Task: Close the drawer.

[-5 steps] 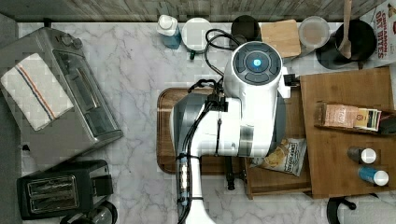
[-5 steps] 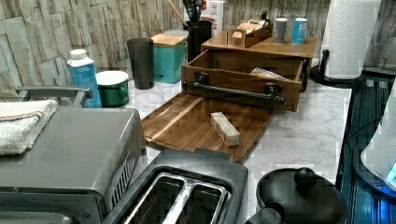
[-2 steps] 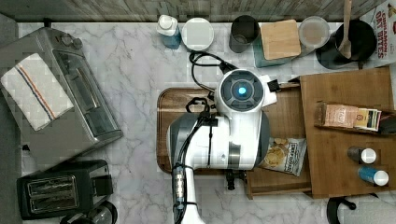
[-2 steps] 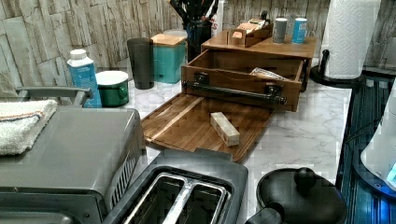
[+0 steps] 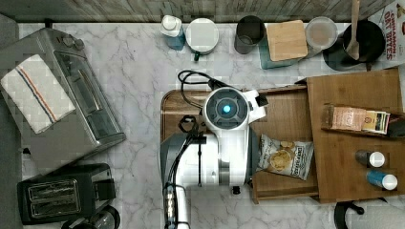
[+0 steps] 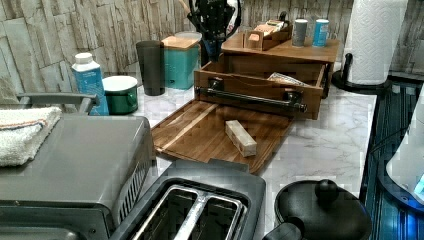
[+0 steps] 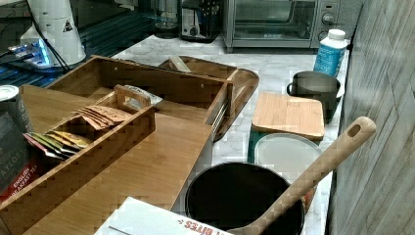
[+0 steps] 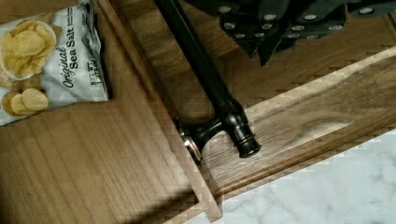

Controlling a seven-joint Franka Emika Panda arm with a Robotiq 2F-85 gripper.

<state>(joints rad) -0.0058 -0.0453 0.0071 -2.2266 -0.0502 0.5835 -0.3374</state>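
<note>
Moved: arm (image 5: 224, 138) shifts toward 7 o'clock in the top view since earlier.
Jaws: closed.
Drawer (image 6: 260, 87): open.
Advice: push handle (image 8: 205, 79) squarely.

A marble table (image 5: 133, 86) carries a toaster oven (image 5: 71, 102) with a striped towel (image 5: 36, 93) on top at the top view's left, a black toaster (image 5: 59, 198) just below it. Along the far wall stand a blue bottle (image 5: 172, 29), a green mug, a dark cup (image 5: 249, 33) and a bamboo-lidded teal canister (image 5: 285, 40). A pale wooden block (image 6: 240, 138) lies on a dark wooden tray (image 6: 200, 130). A paper towel roll (image 6: 374, 37) stands upright at the left view's right.
</note>
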